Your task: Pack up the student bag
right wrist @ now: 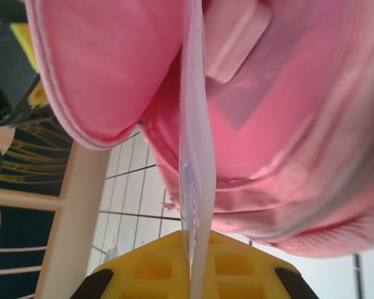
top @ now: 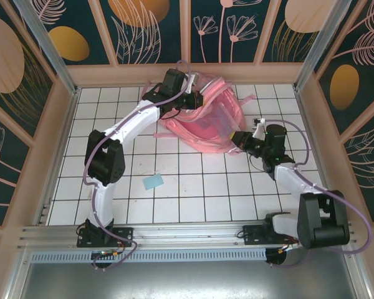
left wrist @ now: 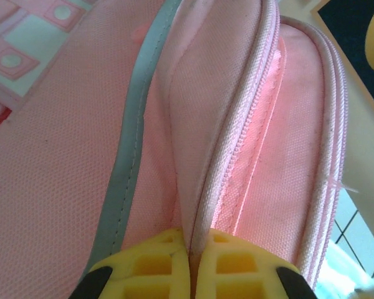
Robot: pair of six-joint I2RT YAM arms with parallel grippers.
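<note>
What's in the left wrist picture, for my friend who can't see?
The left gripper is pinched shut on a fold of the large soft pink fabric backpack, beside its pink zipper. A pale grey strip runs up the bag, and white table tiles peek at lower right.

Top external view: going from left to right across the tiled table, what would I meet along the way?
Left arm's dark elbow → small blue card → student bag → right arm's dark shoulder.
</note>
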